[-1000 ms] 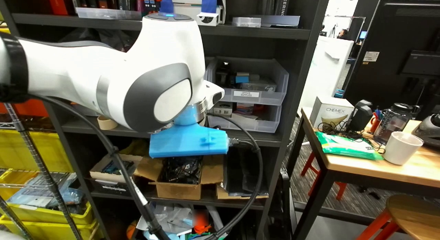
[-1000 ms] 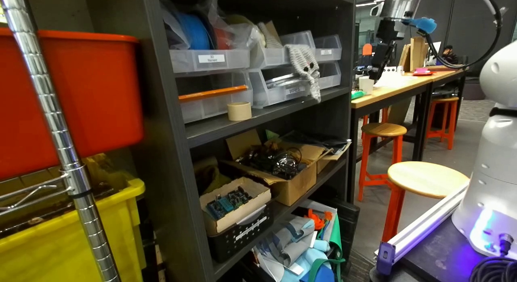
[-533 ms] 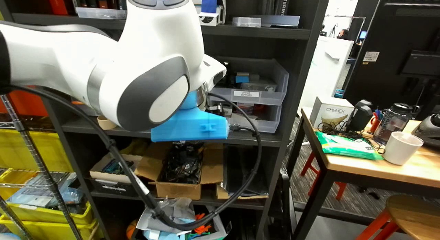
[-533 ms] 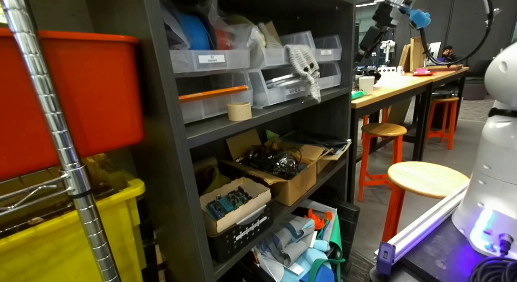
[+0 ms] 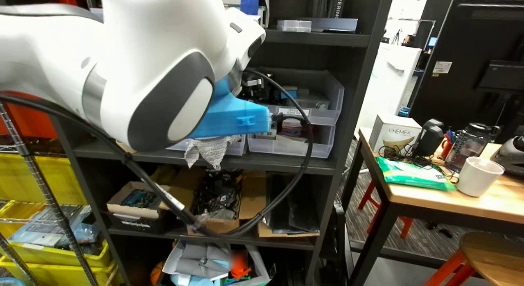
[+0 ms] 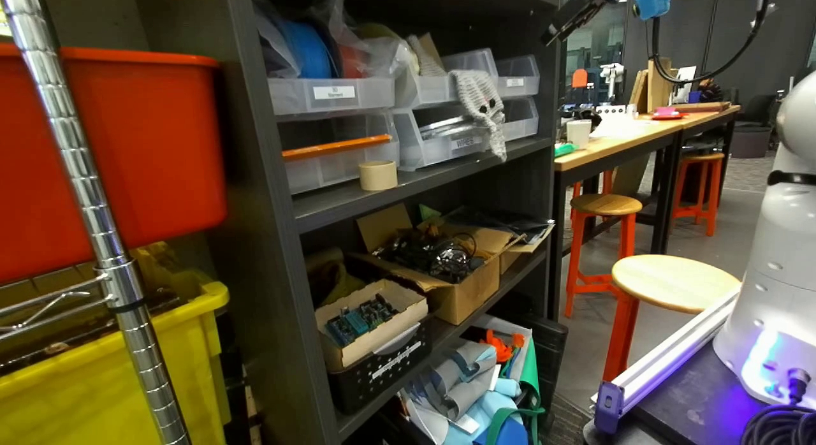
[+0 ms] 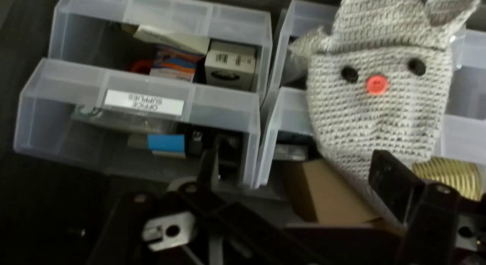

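Wrist view: gripper (image 7: 298, 162) released, its two black fingers (image 7: 393, 185) spread far apart, nothing clasped between them. Crocheted bunny (image 7: 379, 117), grey with black button eyes (image 7: 349, 74) and a coral button nose (image 7: 377, 85), lies beyond the finger towards the right edge of this view, draped over the fronts of translucent bins (image 7: 294, 117). Next to it: bin labelled OFFICE SUPPLIES (image 7: 220, 109), lettering inverted here; small white box (image 7: 231, 65) in the bin stacked with it.

In an exterior view: robot arm (image 5: 163, 36) and blue bracket (image 5: 235, 120) mask most of the gripper; its fingers cannot be made out. The bunny's ears (image 5: 215, 153) show below the bracket, hanging past the shelf edge. Off to the side, table (image 5: 446, 202) with Chemex box (image 5: 397, 132), white mug (image 5: 479, 177) and green packet (image 5: 413, 174).

In an exterior view: gripper tilted downward by the far edge of the dark shelf unit (image 6: 255, 196), visibly apart from the bunny, which hangs head-down, overlapping the bin labelled WIRES (image 6: 437, 153). Shelf below: cardboard box (image 6: 468, 298) of cables (image 6: 433, 254).

Progress (judged): gripper in place before the bins, fingers parted; no contact and no grasp made yet. Any handling of the bunny remains undone.
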You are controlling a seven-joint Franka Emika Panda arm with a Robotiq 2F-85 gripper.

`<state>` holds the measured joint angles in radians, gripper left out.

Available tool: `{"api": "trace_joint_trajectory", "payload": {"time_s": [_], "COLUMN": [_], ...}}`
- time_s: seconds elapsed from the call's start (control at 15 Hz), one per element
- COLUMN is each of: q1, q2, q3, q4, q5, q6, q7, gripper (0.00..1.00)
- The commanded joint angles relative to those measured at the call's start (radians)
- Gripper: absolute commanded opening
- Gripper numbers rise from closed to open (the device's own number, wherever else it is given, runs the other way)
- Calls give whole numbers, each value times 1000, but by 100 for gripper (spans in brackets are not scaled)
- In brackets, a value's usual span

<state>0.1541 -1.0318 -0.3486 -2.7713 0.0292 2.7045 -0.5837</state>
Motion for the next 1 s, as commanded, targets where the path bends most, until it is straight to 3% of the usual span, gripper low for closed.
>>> {"api": "trace_joint_trajectory", "payload": {"time_s": [0.0, 0.2, 0.73, 0.93], "q1": [77, 104, 82, 110], "q2": [-60, -89, -152, -131], "q3": [-67, -100, -116, -74], "q4": [-5, -6, 0, 0], "q5": [2, -32, -87, -73], "q6": [144, 178, -37, -74], "q7": [-24, -22, -45, -44], "gripper": [100, 100, 100, 100]}}
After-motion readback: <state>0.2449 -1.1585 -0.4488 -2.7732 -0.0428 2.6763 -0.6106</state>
